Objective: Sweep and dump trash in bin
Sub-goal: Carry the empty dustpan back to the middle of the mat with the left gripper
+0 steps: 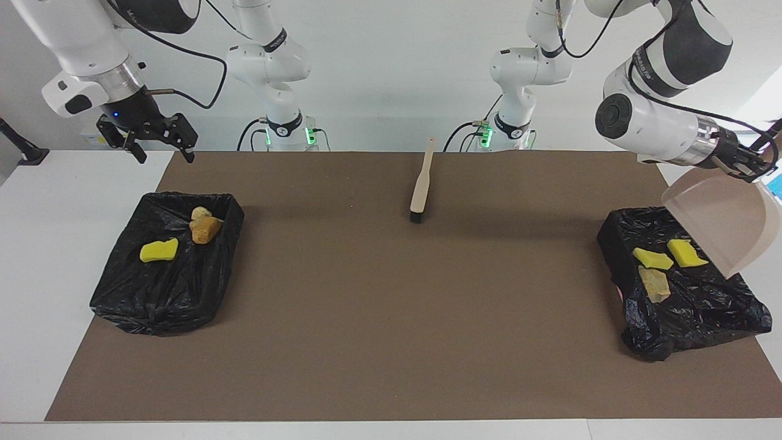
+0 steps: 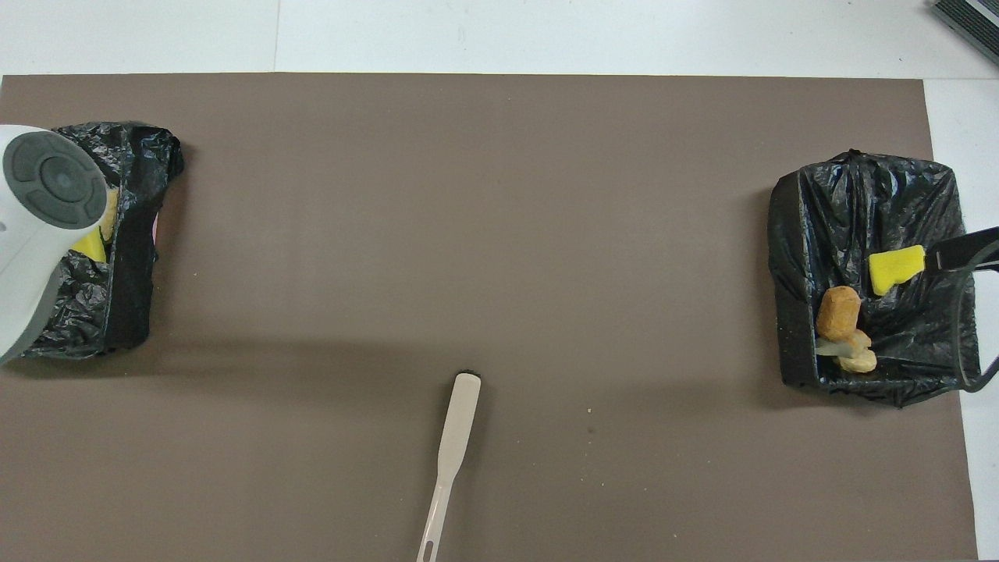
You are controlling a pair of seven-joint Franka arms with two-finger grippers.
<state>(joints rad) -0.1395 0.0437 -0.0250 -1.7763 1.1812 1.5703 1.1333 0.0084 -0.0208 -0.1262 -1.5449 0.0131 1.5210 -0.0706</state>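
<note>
Two black-bagged bins hold the trash. The bin at the left arm's end holds two yellow chunks and a tan lump. My left gripper is shut on the handle of the beige dustpan, which hangs tilted over that bin. The bin at the right arm's end holds a yellow chunk and orange-brown lumps. My right gripper hangs open and empty high above this bin. In the overhead view the left arm covers part of its bin.
The beige brush lies on the brown mat midway between the bins, on the robots' side, bristles pointing away from them. In the overhead view the brush sits at the bottom middle. A few crumbs dot the mat near it.
</note>
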